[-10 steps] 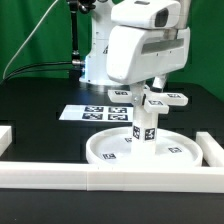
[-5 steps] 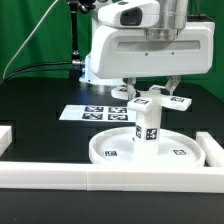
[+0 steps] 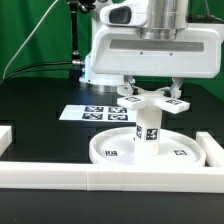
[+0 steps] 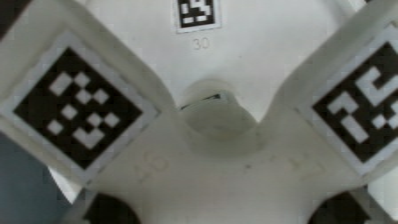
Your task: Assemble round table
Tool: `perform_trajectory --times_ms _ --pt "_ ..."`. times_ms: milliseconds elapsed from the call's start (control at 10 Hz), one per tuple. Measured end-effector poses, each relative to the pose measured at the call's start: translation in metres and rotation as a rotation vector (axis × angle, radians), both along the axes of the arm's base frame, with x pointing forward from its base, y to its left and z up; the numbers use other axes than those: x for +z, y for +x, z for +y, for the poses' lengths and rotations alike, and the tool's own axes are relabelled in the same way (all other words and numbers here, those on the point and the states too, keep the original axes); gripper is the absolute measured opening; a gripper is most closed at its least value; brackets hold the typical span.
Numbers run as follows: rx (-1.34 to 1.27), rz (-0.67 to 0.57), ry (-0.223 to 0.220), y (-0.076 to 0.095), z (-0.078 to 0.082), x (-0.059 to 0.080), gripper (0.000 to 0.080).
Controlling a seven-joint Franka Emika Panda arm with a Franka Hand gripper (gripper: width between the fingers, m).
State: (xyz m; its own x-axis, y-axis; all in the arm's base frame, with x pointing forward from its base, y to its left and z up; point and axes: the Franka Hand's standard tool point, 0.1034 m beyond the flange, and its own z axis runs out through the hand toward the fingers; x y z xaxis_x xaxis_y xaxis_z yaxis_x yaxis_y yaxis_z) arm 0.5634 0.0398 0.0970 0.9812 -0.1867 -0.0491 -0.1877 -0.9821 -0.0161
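The large rimmed round disc (image 3: 112, 150) lies flat near the front of the black table. The short thick post (image 3: 147, 129) stands upright in its middle, tags facing the camera. On top of the post sits the four-armed cross piece (image 3: 178, 102), arms spread level. My gripper (image 3: 152, 91) comes straight down over it, one finger on each side of the hub, shut on the cross piece. In the wrist view the cross piece (image 4: 214, 130) fills the picture with its tagged arms, and my dark fingertips (image 4: 103, 210) show at the edge.
The marker board (image 3: 88, 113) lies flat behind the disc. Long white border bars run along the front (image 3: 90, 178), at the exterior view's left (image 3: 8, 135) and right (image 3: 212, 150). A green curtain hangs behind the arm's base.
My wrist has turned about its vertical axis, and the cross piece has turned with it on top of the post. The disc and post stay in place.
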Motion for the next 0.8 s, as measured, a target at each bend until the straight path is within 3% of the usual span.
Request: perform_trajectory --times_ms 300,800 --pt "-0.298 -0.030 -0.001 -0.0009 0.0005 -0.0006 0.0445" --pt "-0.795 -0.025 0.037 0.0000 -0.0004 0.0000 0.0445"
